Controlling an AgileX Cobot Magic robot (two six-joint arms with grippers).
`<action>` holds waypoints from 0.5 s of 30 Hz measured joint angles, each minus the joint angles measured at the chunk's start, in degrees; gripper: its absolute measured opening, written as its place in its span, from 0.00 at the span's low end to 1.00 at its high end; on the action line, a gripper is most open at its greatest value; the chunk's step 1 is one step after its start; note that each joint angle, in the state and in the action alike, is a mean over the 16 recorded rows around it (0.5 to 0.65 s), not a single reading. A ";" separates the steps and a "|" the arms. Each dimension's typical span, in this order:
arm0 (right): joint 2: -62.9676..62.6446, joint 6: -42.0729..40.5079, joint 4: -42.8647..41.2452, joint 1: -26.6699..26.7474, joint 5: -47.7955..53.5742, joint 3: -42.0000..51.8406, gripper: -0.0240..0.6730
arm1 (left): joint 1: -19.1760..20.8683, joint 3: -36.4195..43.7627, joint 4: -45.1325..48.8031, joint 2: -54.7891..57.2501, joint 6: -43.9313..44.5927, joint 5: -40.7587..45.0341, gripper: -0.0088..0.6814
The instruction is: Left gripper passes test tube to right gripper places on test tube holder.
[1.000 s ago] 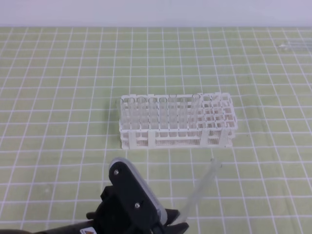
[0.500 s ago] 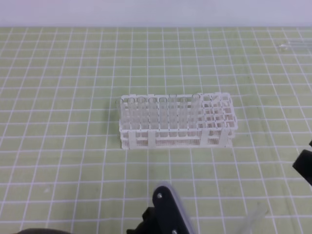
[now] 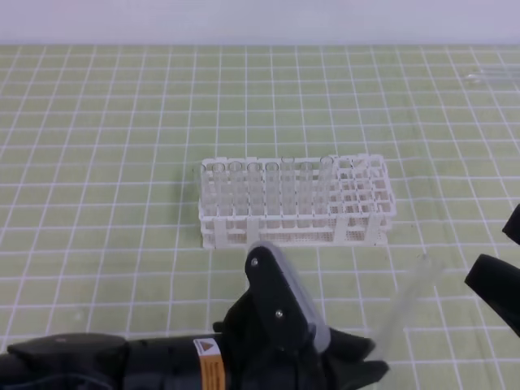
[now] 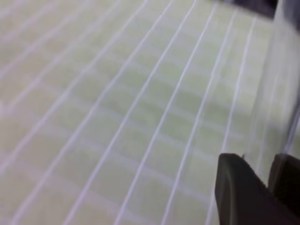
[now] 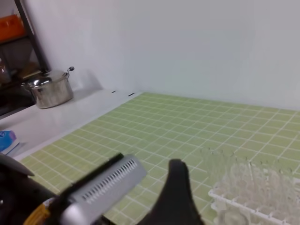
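Observation:
My left gripper (image 3: 357, 353), black with a grey ribbed finger and an orange label, reaches in from the bottom edge and is shut on the test tube (image 3: 406, 301). The clear tube slants up and to the right, its open mouth near the right gripper. In the left wrist view the tube (image 4: 276, 93) rises blurred between the two black fingers (image 4: 239, 197). My right gripper (image 3: 504, 260) shows as plain black jaws at the right edge, spread apart and not touching the tube. The white test tube holder (image 3: 370, 213) stands mid-table beyond both grippers.
Several clear tubes (image 3: 268, 191) stand in the holder's left rows; its right holes look empty. More clear tubes (image 3: 487, 77) lie at the far right corner. A steel pot (image 5: 49, 89) sits on a white counter beyond the mat.
The left gripper has risen back into view and shifted right with the tube, which now slants towards the right jaws. The right gripper has come further in from the right edge.

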 joint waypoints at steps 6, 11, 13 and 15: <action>0.13 -0.07 0.04 0.00 -0.02 0.00 0.79 | 2.00 -0.08 -4.65 1.02 6.95 -7.45 0.11; 0.21 -0.07 -0.10 0.00 0.15 0.00 0.79 | 2.29 -0.07 -8.27 2.65 11.78 -12.72 0.13; 0.21 -0.07 -0.25 0.00 0.33 0.01 0.79 | 2.28 -0.07 -9.54 3.45 12.87 -14.02 0.15; 0.21 -0.07 -0.51 0.00 0.63 0.03 0.79 | 2.28 -0.07 -10.39 4.27 13.51 -14.96 0.14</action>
